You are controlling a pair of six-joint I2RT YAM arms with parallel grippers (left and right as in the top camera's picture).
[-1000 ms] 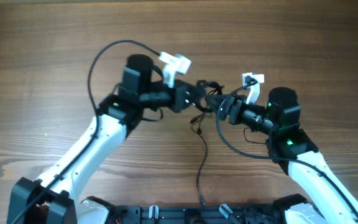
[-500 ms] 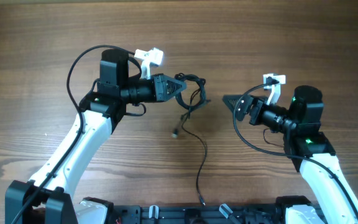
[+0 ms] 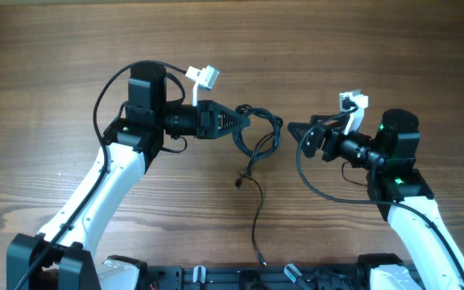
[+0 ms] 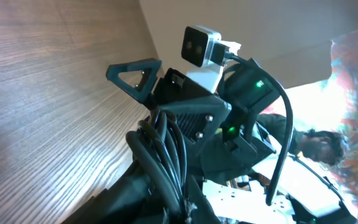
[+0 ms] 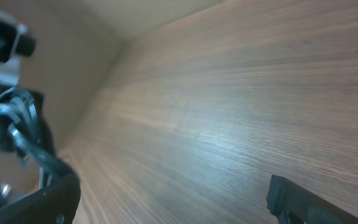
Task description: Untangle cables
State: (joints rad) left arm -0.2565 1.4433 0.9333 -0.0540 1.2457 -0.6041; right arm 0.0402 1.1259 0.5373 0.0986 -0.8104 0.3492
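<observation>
And the arms have parted! A second ago both grippers were nose to nose over the knot in the middle of the table (image 3: pixel 377 48). Now the right gripper (image 3: pixel 297 134) has let go and backed off to its own side, fingers spread wide with only bare wood between them in its wrist view. The left gripper (image 3: pixel 246 121) stays clamped on the cables (image 3: pixel 263 137), a loose bunch of loops just off its tips, between the two arms and nearer the left one. We can tell the bunch clears the wood. Below it a plug end (image 3: pixel 238 182) shows, and a long tail (image 3: pixel 256 225) trails toward the near edge. Against half a second ago, the left arm has swung the bunch back toward the centre, closing some of the gap to the right gripper. We read this as a regrasp: the loops look a little looser, but the knot is not out, so the right gripper needs a fresh strand to pick.
</observation>
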